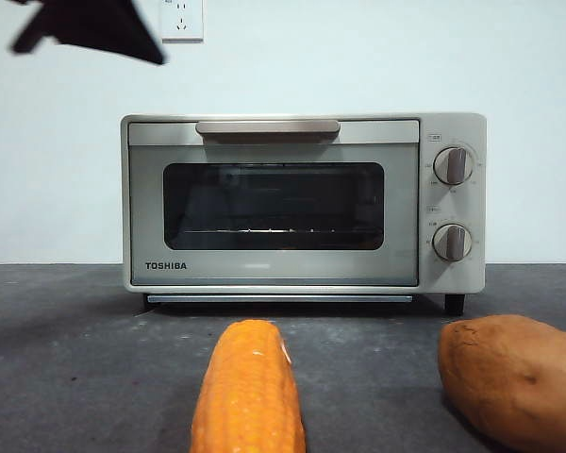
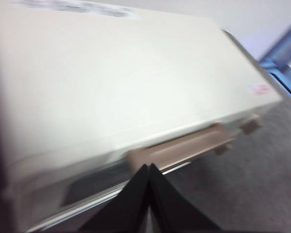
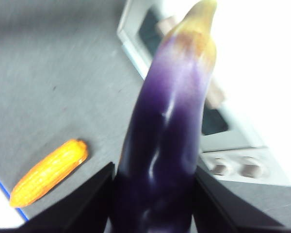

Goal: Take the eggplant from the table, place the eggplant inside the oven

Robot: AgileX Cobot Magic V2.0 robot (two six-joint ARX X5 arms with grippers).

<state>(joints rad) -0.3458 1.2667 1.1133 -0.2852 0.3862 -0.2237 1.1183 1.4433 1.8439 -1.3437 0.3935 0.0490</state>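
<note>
The eggplant (image 3: 169, 121), glossy dark purple with a pale yellowish tip, stands between the jaws of my right gripper (image 3: 153, 170), which is shut on it high above the table (image 3: 48, 87). It does not show in the front view. The cream oven (image 1: 274, 203) stands at the back of the table (image 1: 75, 359) with its glass door closed. In the left wrist view my left gripper (image 2: 149, 166) is shut and empty, hovering just in front of the oven (image 2: 111, 73) near its beige handle (image 2: 184, 148). The right wrist view shows the oven (image 3: 223, 141) below and beyond the eggplant.
An orange-yellow corn cob (image 1: 248, 392) lies in front of the oven, and also shows in the right wrist view as the corn cob (image 3: 48, 172). A brown sweet potato (image 1: 514, 377) lies at the front right. A dark arm tip (image 1: 94, 28) shows at the top left corner.
</note>
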